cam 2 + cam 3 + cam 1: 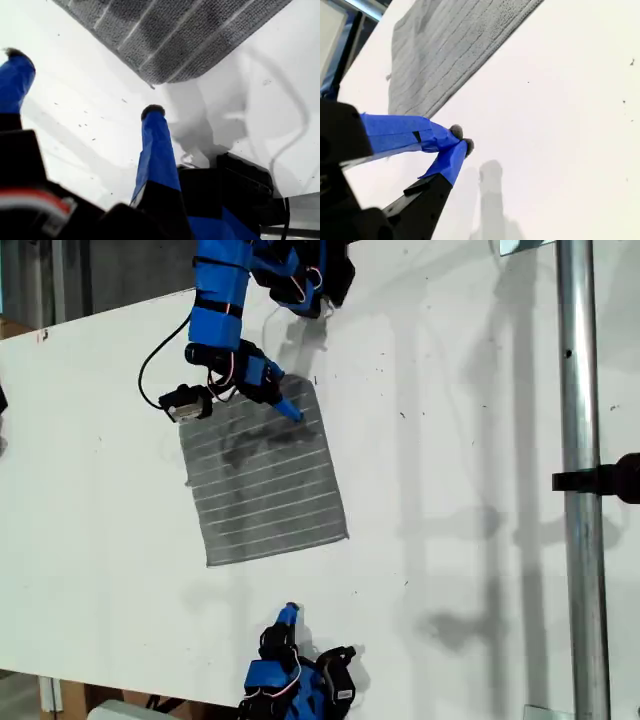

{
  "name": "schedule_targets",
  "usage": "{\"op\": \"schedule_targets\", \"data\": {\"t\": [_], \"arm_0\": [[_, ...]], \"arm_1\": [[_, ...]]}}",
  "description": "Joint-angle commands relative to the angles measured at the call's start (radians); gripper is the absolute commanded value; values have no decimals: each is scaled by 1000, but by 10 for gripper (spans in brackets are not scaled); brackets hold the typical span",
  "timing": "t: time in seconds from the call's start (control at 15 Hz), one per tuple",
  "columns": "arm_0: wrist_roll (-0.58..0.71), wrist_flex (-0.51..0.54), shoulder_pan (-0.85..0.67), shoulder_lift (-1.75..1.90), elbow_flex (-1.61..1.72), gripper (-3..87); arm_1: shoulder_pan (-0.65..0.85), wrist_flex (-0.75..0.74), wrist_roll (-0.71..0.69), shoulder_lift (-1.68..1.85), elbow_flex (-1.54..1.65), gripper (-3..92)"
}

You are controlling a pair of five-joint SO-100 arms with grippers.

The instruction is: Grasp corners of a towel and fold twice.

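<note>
The grey towel [265, 475] with thin white stripes lies flat and spread out on the white table [470, 490], left of centre in the exterior view. My first gripper [285, 400] reaches in from the top of the exterior view and sits low at the towel's upper right corner [312, 387]. Up close, my first gripper [85, 85] is open, its fingers wide apart and just short of that corner [160, 77], with nothing between them. My second gripper [288, 616] is drawn back at the exterior view's bottom edge. It [462, 140] is shut on nothing, away from the towel [450, 45].
A vertical metal pole [578, 440] with a black clamp [605, 480] crosses the exterior view's right side. A black cable [155, 360] loops off the first arm at the towel's upper left. The table's edge runs diagonally across the top left of the exterior view.
</note>
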Motion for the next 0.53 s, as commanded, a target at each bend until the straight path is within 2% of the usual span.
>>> {"op": "schedule_targets", "data": {"t": [0.0, 0.07, 0.2, 0.47], "arm_0": [[2, -6, 8, 3, 3, -29], [0, -3, 11, 3, 3, -29], [-2, 0, 11, 3, 3, -29], [-6, 3, 15, 3, 2, -29]], "arm_1": [[77, -156, -74, 32, 123, 433], [92, -227, -129, 34, 184, 421], [112, -327, -149, 18, 256, 397], [169, -442, -74, -163, 310, 359]]}}
